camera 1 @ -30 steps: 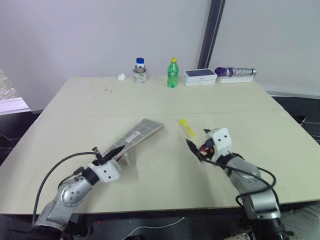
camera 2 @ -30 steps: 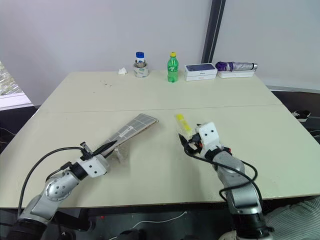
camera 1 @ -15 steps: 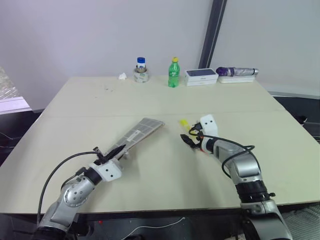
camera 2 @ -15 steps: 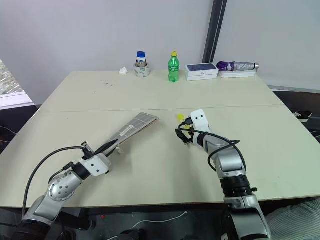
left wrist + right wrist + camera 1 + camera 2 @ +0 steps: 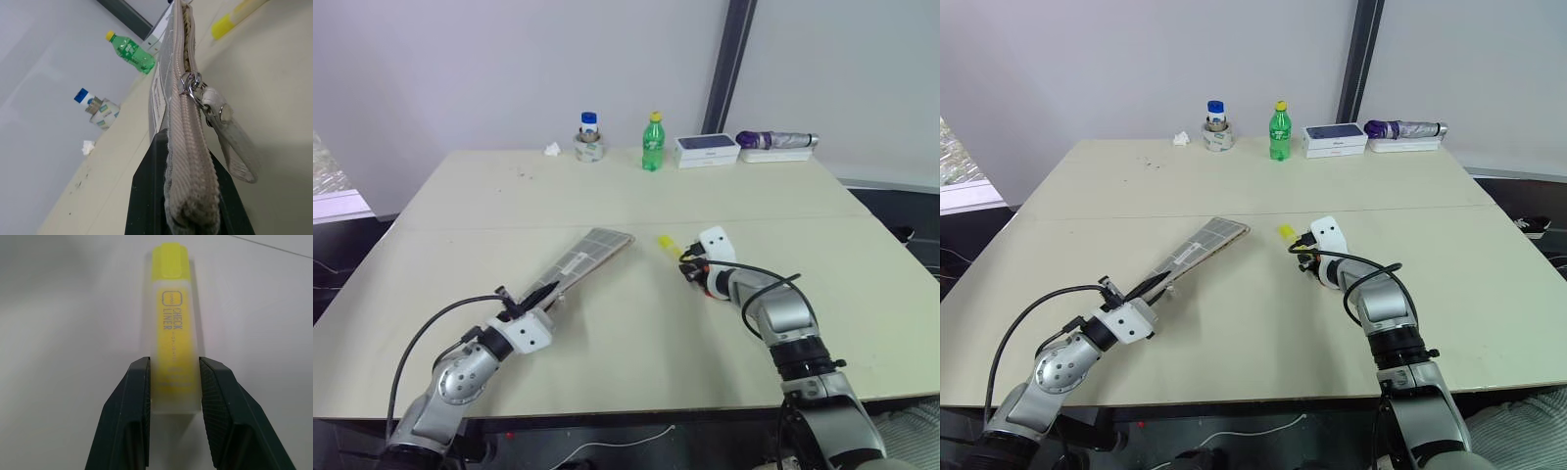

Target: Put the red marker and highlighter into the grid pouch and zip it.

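A pale beige table (image 5: 607,196) fills the middle of the room, its top made of two boards that meet in a thin seam running across from side to side. Behind it stands a plain light wall, broken by a dark upright post (image 5: 728,64) right of centre. Dark floor shows past both side edges of the table.

Along the far edge sits a row of things: a small crumpled white scrap (image 5: 551,150), a small jar with a blue cap (image 5: 588,137), a green bottle with a yellow cap (image 5: 652,143), a flat white box with a dark top (image 5: 705,150), and a folded purple umbrella (image 5: 775,141) lying on a white tray.

Nearer the robot, the grid pouch (image 5: 584,260) is held up at a slant above the table. The left gripper (image 5: 536,296) is clamped on its near end, the black fingers (image 5: 146,196) pinching the zipper edge. In the left wrist view the zipper slider and its pale pull tab (image 5: 222,129) hang just beyond the fingers.

The highlighter (image 5: 174,342) lies flat on the table just right of the pouch's far end, just short of the seam. The right gripper (image 5: 691,266) is set around its near end: the right wrist view shows a dark finger (image 5: 134,416) pressed against each side of the yellow body, the cap end pointing away.
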`<action>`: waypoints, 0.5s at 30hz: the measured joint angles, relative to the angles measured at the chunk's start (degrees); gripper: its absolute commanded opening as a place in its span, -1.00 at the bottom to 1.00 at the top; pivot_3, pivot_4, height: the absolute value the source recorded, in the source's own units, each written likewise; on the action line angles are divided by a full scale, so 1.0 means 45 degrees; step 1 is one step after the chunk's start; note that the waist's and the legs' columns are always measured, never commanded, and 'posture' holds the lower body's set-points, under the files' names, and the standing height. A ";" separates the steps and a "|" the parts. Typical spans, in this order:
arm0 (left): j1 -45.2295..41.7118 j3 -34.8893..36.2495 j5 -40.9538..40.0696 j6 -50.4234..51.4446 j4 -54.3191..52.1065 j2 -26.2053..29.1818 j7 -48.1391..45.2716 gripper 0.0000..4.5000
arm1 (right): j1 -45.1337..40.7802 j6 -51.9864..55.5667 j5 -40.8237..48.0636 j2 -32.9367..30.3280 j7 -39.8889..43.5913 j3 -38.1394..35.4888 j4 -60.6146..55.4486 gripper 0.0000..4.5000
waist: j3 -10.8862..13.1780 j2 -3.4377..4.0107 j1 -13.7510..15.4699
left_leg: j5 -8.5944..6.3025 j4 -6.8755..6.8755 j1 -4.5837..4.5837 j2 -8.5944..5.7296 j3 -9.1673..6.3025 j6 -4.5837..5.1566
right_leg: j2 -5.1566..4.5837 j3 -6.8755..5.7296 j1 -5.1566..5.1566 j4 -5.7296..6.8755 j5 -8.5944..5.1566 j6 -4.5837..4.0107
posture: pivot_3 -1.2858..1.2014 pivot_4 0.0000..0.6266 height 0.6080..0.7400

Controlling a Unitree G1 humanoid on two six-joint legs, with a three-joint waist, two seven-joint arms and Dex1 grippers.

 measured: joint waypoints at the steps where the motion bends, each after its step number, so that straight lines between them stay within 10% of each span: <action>1: -0.0021 -0.0004 0.0000 0.0004 0.0000 -0.0001 0.0000 -1.00 | 0.0000 -0.0089 0.0020 0.0000 0.0020 -0.0036 -0.0053 -0.62 | 0.0000 0.0000 0.0002 | 0.0000 0.0000 -0.0001 0.0000 0.0000 0.0000 | 0.0001 0.0000 -0.0001 0.0000 0.0000 0.0000 | 0.03 -0.52 1.00; 15: -0.0398 -0.0020 -0.0001 0.0602 0.0132 -0.0447 0.0104 -1.00 | 0.2206 -0.2463 0.1380 -0.2550 0.4215 -0.0013 -0.3463 -0.62 | 0.0003 -0.0001 -0.0026 | -0.0001 -0.0006 -0.0002 0.0003 -0.0002 0.0001 | 0.0005 -0.0003 0.0002 -0.0009 0.0000 0.0000 | 0.03 -0.52 1.00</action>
